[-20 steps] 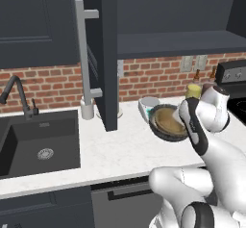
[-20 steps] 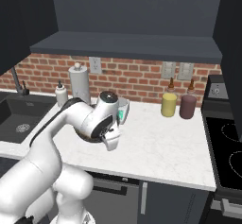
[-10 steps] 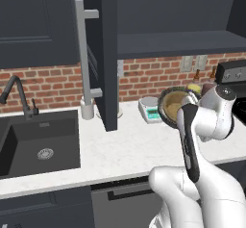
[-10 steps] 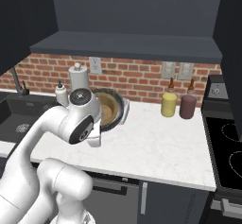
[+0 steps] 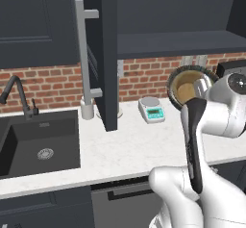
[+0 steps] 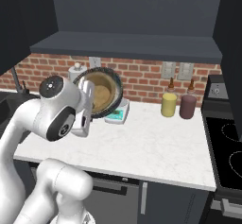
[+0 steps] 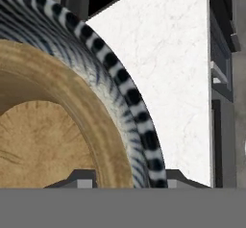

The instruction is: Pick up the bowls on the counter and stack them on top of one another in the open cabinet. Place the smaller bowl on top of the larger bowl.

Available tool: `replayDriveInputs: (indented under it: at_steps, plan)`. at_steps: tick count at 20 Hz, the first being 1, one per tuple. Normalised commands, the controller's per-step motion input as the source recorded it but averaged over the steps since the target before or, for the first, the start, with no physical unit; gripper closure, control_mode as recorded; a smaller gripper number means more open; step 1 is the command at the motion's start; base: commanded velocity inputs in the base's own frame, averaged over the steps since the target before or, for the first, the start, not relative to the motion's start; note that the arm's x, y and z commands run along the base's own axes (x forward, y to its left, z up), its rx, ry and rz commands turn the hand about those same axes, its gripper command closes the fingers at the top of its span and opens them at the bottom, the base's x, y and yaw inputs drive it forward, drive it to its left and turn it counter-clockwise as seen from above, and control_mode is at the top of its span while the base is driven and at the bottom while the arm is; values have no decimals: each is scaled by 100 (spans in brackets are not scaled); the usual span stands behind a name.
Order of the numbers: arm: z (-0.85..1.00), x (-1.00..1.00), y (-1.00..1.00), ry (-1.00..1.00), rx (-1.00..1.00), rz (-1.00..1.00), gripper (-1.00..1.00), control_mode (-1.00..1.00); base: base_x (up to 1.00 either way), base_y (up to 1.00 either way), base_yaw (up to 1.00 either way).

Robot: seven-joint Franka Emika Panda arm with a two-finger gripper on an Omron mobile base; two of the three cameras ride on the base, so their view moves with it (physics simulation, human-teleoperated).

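Two bowls (nested): smaller bowl (image 6: 98, 93) inside larger bowl (image 6: 115, 97), lifted.

A rendered home kitchen.
A sink (image 5: 43, 145) sitting at nine o'clock in a marble counter (image 5: 129, 147); brick backsplash (image 6: 142, 79) running behind.

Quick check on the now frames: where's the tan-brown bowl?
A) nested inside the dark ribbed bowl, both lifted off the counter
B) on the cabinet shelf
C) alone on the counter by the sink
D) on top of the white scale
A: the smaller bowl sits inside the larger bowl, and the pair is held tilted in the air above the counter, in front of the brick wall.
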Motion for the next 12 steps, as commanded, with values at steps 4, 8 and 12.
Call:
replayDriveInputs:
  at_steps: [4, 8, 12]
  plan:
    - [97, -23, 0, -4, 5, -9, 100, -100, 0, 0, 0]
    - [93, -15, 0, -5, 3, -6, 100, -100, 0, 0, 0]
    - [84, 3, 0, -9, 2, -1, 100, -100, 0, 0, 0]
